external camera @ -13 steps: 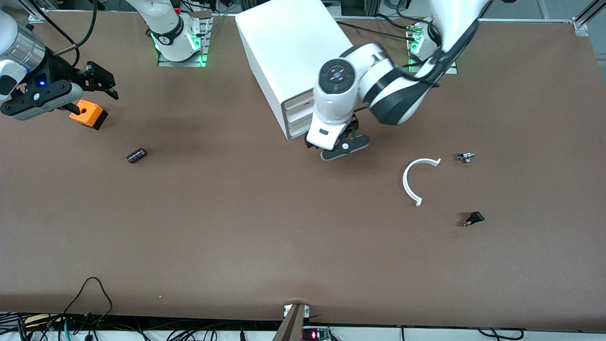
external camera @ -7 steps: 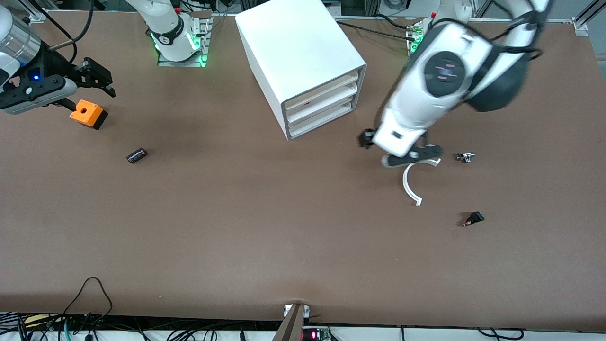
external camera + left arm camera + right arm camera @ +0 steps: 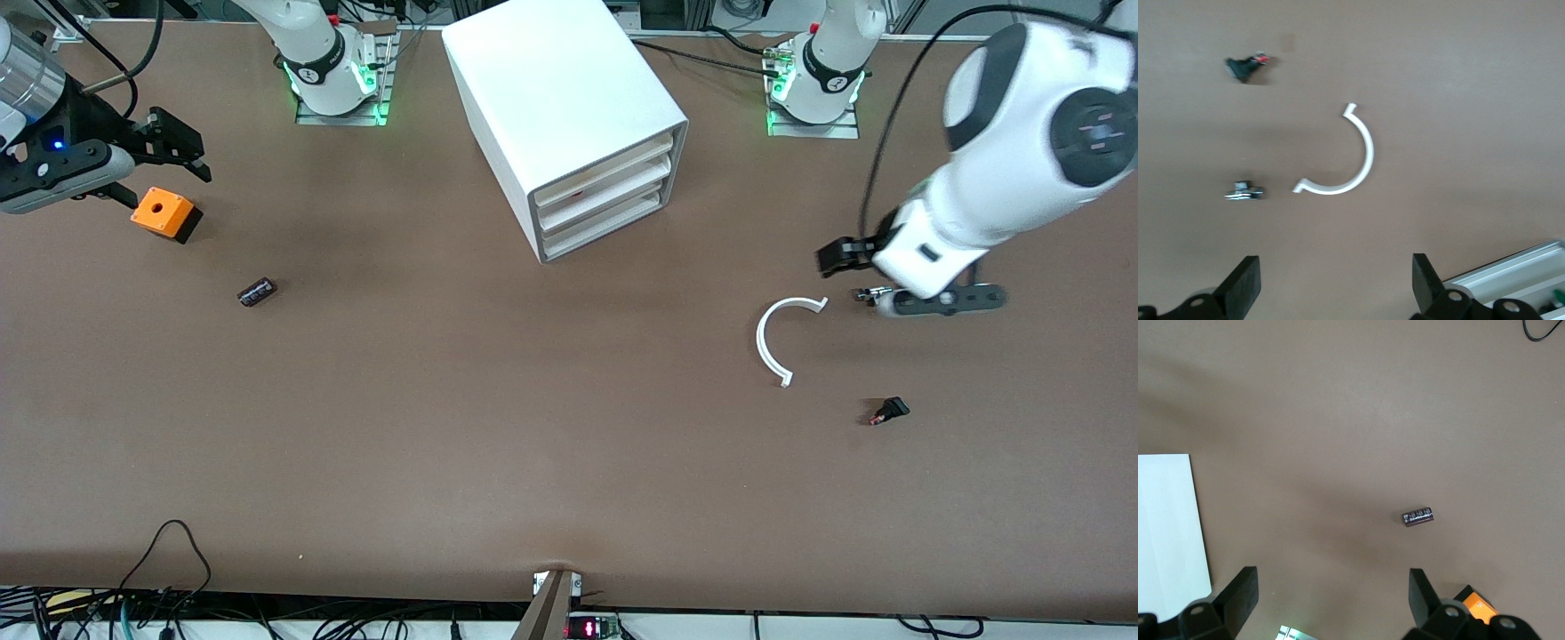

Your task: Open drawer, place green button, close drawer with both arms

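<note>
The white cabinet [image 3: 551, 89] stands at the table's back middle, and its lowest drawer [image 3: 605, 228] is pushed in flush like the two above it. The button is out of view. My left gripper [image 3: 837, 258] hangs open and empty over the table between a white C-shaped ring [image 3: 772, 342] and a small metal part [image 3: 876, 293]. The left wrist view has the left gripper [image 3: 1335, 283] with its jaws wide apart above the ring and two small parts. My right gripper [image 3: 182, 147] is open and empty beside an orange box [image 3: 164, 216]; the right gripper [image 3: 1331, 593] holds nothing.
A dark cylinder [image 3: 258, 291] lies nearer the front camera than the orange box [image 3: 1478, 607]. A small black part with a red tip [image 3: 889, 411] lies near the ring [image 3: 1345, 153]. The metal part [image 3: 1243, 193] and the cylinder [image 3: 1418, 517] are in the wrist views.
My left arm has swung away from in front of the cabinet toward its own end of the table, uncovering the shut drawers. The right gripper has stayed almost where it was.
</note>
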Motion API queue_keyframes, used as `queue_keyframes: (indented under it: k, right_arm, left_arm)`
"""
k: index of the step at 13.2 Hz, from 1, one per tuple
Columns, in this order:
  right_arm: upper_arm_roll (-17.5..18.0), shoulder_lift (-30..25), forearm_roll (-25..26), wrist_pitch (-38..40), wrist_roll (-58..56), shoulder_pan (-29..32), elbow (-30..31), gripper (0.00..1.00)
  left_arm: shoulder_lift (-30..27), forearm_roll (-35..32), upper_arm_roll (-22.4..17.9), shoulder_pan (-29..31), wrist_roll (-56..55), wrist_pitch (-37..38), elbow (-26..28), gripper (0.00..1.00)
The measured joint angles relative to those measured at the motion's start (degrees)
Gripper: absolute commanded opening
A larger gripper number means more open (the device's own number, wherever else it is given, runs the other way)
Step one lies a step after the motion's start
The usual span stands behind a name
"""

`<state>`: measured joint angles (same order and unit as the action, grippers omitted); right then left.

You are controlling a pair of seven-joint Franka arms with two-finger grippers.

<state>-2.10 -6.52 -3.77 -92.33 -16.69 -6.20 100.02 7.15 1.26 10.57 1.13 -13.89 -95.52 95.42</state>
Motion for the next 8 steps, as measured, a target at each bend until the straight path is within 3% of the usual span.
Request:
queue_keyframes:
  k: [5,8]
  right_arm:
    - [-0.11,0.38,0.20,-1.43,0.00,-0.05,0.00,1.00]
    - [-0.29,2.32,0.20,-2.80,-0.01,-0.05,-1.24,1.00]
  left_arm:
    - [-5.18,0.01,-5.42,2.12,9.42,1.92,2.11,1.00]
    - [-6.54,-1.29,-6.51,4.02,12.83,1.71,2.29,1.00]
